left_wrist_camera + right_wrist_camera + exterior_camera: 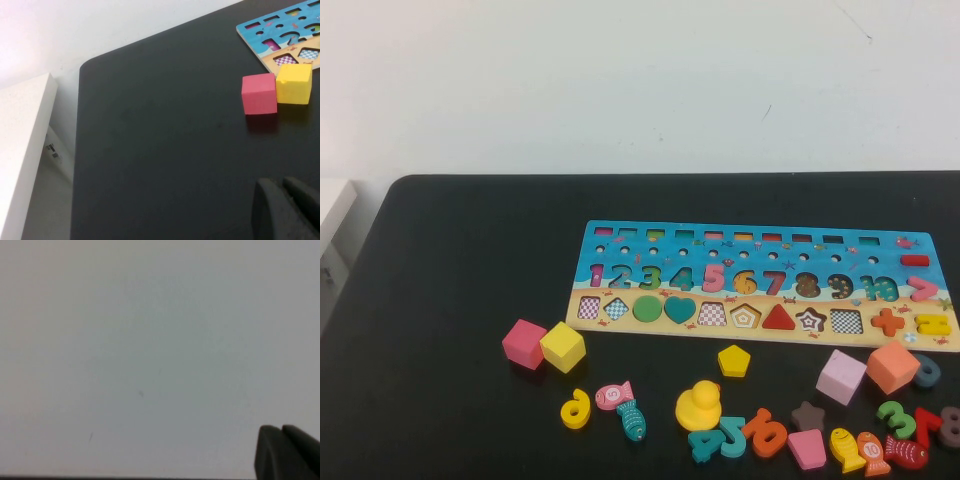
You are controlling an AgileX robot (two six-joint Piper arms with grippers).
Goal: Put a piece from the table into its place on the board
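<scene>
Yellow pentagon point(733, 360) flat on the table point(440, 300), just on the near side of the board point(760, 285), roughly mid-way along the board's near edge, clear of neighbours. Duck point(699, 404) near it towards the near edge; pink cube point(523, 343) and yellow cube point(563, 346) well to the left, touching each other. Scatter of numbers, fish and more cubes along the near edge towards the right corner.

Matching pentagon slot point(746, 316) in the board's shape row, almost straight beyond the piece, apparently unfilled.

Likely light, stiff, thin wood with a smooth painted face: little height to grip, prone to skating on the matte top or tipping if pinched off-centre. Best taken from above across two opposite sides, low on the edges, fingers close to the tabletop. Orientation to be kept for the slot; a snug fit probable.

Left gripper point(286, 210) seen only in its wrist view, over bare table towards the left edge, well short of the cubes; two dark fingertips close together, seemingly closed on nothing. Right gripper point(286, 450) facing a blank wall, away from the table; fingertips likewise close together, holding nothing visible. Neither arm present in the high view.
</scene>
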